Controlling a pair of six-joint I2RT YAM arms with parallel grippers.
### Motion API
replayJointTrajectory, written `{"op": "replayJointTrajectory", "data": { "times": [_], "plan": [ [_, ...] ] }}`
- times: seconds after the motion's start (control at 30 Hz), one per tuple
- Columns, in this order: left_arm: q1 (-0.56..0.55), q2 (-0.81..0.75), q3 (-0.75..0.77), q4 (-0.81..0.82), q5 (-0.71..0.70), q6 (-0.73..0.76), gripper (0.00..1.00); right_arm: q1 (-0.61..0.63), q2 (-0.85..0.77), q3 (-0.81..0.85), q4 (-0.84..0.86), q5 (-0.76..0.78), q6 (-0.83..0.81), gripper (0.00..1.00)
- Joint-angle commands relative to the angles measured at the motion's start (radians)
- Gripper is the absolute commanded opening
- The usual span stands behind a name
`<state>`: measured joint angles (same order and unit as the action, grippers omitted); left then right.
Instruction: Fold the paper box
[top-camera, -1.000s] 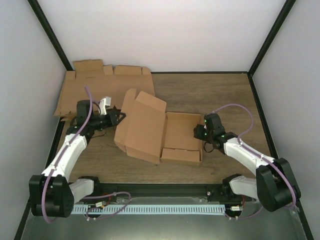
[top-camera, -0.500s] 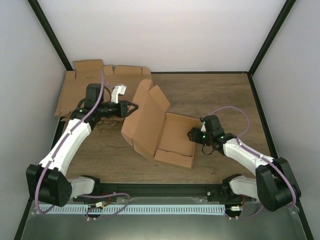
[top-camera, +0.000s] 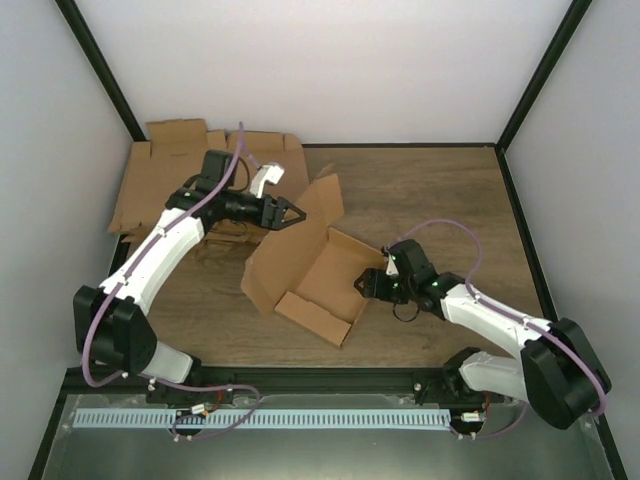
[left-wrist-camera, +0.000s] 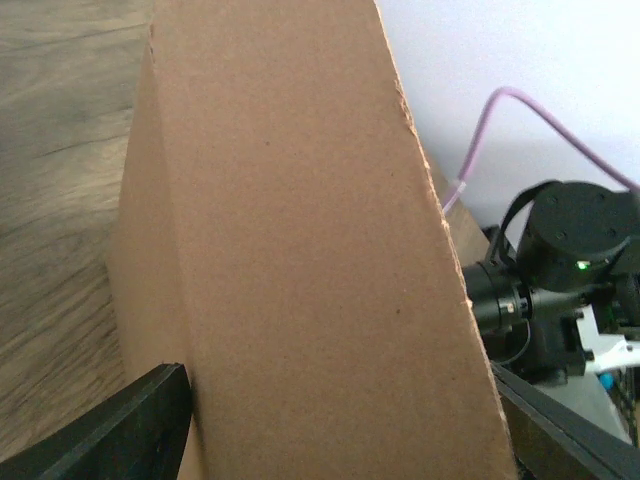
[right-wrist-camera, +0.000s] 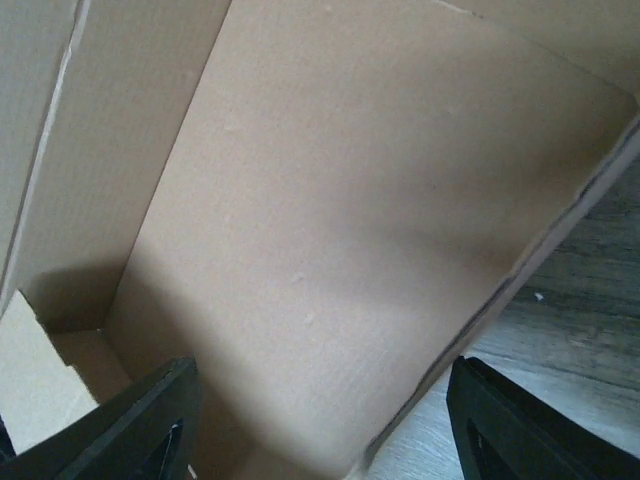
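Observation:
The paper box (top-camera: 322, 272) lies half formed at the table's middle, turned at an angle, with a tall flap (top-camera: 322, 193) raised at its far corner. My left gripper (top-camera: 298, 213) is at that flap. In the left wrist view brown cardboard (left-wrist-camera: 290, 250) fills the space between the widely spread fingers (left-wrist-camera: 130, 430), so this gripper (left-wrist-camera: 340, 445) is open. My right gripper (top-camera: 368, 283) is at the box's right wall. It is open (right-wrist-camera: 320, 430), with the box floor (right-wrist-camera: 350, 220) and the wall's edge between its fingers.
A pile of flat cardboard blanks (top-camera: 160, 178) lies at the back left corner, under the left arm. Black frame posts and white walls close in the wooden table (top-camera: 440, 190). The right arm's wrist (left-wrist-camera: 570, 260) shows beyond the flap.
The left gripper swung right and farther back to the raised flap, and its jaws spread wide. The right gripper moved left and opened more. The box turned and slid left.

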<state>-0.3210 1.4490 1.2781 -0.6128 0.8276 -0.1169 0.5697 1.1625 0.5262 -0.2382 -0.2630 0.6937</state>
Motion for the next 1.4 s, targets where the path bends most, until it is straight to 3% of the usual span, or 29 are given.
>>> {"op": "replayJointTrajectory", "data": {
  "times": [0.0,0.1,0.23,0.33,0.43,0.53,0.67,0.8,0.9,1.07,1.37],
  "plan": [
    [-0.082,0.05,0.085,-0.102,0.034,0.112,0.78,0.013,-0.042,0.051,-0.1,0.06,-0.038,0.78],
    [-0.11,0.06,0.124,-0.123,-0.012,0.12,0.8,0.014,-0.065,0.115,-0.185,0.17,-0.119,0.99],
    [-0.116,0.057,0.165,-0.13,-0.026,0.117,0.82,0.013,-0.121,0.2,-0.208,0.197,-0.249,1.0],
    [-0.129,0.062,0.192,-0.14,-0.026,0.117,0.82,0.014,-0.16,0.217,-0.082,0.193,-0.344,1.0],
    [-0.147,0.069,0.205,-0.148,-0.032,0.118,0.82,0.013,-0.155,0.202,0.122,0.017,-0.485,1.0],
    [-0.154,0.062,0.197,-0.15,-0.033,0.117,0.82,0.002,-0.13,0.228,0.234,0.047,-0.552,1.0],
    [-0.155,0.039,0.185,-0.149,-0.035,0.11,0.82,-0.256,0.021,0.315,0.32,-0.416,-0.55,0.94],
    [-0.157,0.032,0.178,-0.143,-0.035,0.096,0.82,-0.275,0.089,0.298,0.477,-0.424,-0.678,0.96],
    [-0.157,0.028,0.176,-0.141,-0.029,0.093,0.82,-0.304,0.163,0.292,0.615,-0.52,-0.715,0.97],
    [-0.157,0.017,0.171,-0.147,-0.023,0.095,0.82,-0.307,0.317,0.426,0.59,-0.603,-0.787,0.97],
    [-0.158,0.015,0.173,-0.177,-0.016,0.118,0.82,-0.344,0.44,0.565,0.522,-0.703,-0.872,1.0]
  ]
}}
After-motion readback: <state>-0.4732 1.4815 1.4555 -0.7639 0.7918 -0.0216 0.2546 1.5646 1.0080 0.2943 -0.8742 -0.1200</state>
